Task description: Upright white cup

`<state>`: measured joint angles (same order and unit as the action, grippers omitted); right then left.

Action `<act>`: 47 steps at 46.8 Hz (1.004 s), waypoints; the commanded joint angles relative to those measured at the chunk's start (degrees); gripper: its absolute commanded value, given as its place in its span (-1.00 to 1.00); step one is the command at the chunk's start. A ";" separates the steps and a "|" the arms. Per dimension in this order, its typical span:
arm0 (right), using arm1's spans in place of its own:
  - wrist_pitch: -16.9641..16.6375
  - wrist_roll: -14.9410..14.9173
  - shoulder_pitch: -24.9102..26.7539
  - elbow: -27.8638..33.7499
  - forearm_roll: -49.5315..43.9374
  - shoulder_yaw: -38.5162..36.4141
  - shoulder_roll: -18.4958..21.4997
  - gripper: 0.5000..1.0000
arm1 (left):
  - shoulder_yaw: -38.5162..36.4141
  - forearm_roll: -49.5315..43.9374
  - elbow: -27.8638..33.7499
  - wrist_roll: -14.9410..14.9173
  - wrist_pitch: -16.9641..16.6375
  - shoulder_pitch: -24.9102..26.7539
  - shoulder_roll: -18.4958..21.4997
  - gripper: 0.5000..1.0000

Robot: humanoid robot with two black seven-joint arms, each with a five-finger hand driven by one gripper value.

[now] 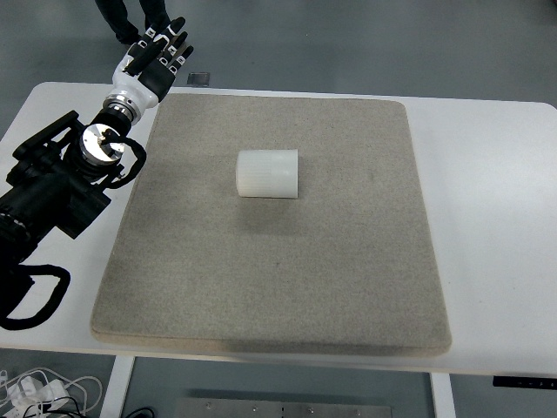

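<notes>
One high head view looks forward and down over the table.

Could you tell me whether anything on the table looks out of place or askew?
Yes: the white cup lies on its side near the middle of the grey mat, rather than standing upright. Nothing looks spilled or damaged. The left hand hovers with fingers extended past the mat's far left corner, well away from the cup.

A white table with rounded far corners fills most of the view, topped by a grey felt mat, while grey-blue floor spans twelve o'clock, a small dark square plate lies at eleven, and white cables coil at seven.
</notes>
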<state>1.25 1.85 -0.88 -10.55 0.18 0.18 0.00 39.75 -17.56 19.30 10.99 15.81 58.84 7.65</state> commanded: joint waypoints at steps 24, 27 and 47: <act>-0.02 0.00 0.00 0.00 0.00 0.00 0.00 0.81 | 0.24 -0.72 -0.76 0.00 0.01 0.57 0.70 0.99; 0.07 0.00 0.00 0.00 0.00 0.00 0.00 0.81 | 0.24 -0.72 -0.67 -0.09 0.19 0.58 0.70 0.99; -0.02 0.00 0.00 0.00 0.00 0.00 0.00 0.81 | -0.99 8.58 1.09 -0.09 1.42 3.30 0.70 0.98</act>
<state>1.26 1.84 -0.88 -10.55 0.18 0.18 0.00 38.76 -13.43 20.34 10.95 17.73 61.63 8.35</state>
